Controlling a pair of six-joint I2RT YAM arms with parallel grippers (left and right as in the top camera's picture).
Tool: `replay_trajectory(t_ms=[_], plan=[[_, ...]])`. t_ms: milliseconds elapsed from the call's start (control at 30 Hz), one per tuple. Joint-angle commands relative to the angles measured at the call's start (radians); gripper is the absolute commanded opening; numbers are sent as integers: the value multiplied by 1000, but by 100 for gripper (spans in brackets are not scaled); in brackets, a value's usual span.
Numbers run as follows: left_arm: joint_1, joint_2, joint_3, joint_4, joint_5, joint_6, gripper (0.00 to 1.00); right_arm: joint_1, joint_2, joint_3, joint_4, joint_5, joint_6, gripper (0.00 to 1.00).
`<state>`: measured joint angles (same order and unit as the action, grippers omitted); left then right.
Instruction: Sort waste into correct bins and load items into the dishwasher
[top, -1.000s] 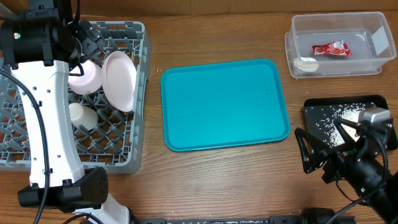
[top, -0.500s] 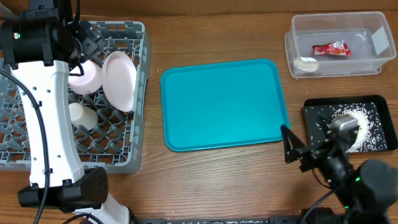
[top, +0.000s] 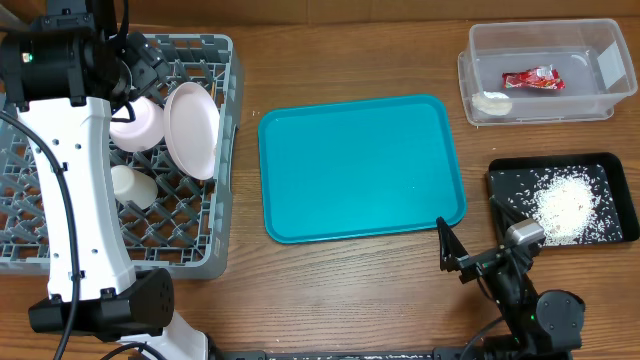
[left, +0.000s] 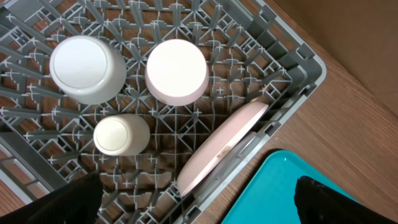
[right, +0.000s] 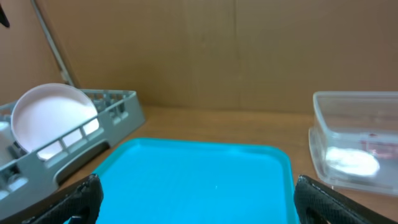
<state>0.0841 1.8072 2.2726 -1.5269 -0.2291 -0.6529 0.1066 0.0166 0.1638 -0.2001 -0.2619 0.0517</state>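
Observation:
The grey dish rack (top: 226, 150) at the left holds a white plate (top: 192, 130) standing on edge, an upturned pale bowl (top: 138, 125) and a small white cup (top: 132, 186). My left gripper (left: 199, 208) hangs open and empty above the rack (left: 298, 56) and the plate (left: 224, 146). The clear tub (top: 612, 100) holds the red wrapper (top: 532, 80) and the tissue wad (top: 492, 103). The black tray (top: 505, 185) holds rice scraps (top: 565, 205). My right gripper (top: 472, 262) is open and empty, held well above the table near the teal tray's front right corner; it also shows in the right wrist view (right: 199, 205). The steel bowl and chopsticks are out of view.
The teal serving tray (top: 360, 170) lies bare in the middle, between the rack and the bins. The left arm's white body (top: 75, 200) covers much of the rack. The right wrist view looks across the teal tray (right: 199, 174) to a brown back wall.
My right arm has pulled back from over the black tray toward the front edge and to the left, uncovering the rice. The left arm has not moved.

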Motion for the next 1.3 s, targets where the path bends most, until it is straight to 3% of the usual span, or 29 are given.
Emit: replay_trajectory(t_ms=[0,167,500,733,1267], plan=[[0,4,-4,2,-14,-5,100,5,-14,-68,81,42,0,100],[0,4,-4,2,-14,-5,100,5,-14,-159,218,91,0,100],[0,4,-4,2,-14,-5,100,0,-14,-156,117,286,-23,100],[0,4,-4,2,-14,-5,100,-76,-14,-156,116,285,-137,100],[0,4,-4,2,-14,-5,100,-123,-14,-156,116,286,-138,100]])
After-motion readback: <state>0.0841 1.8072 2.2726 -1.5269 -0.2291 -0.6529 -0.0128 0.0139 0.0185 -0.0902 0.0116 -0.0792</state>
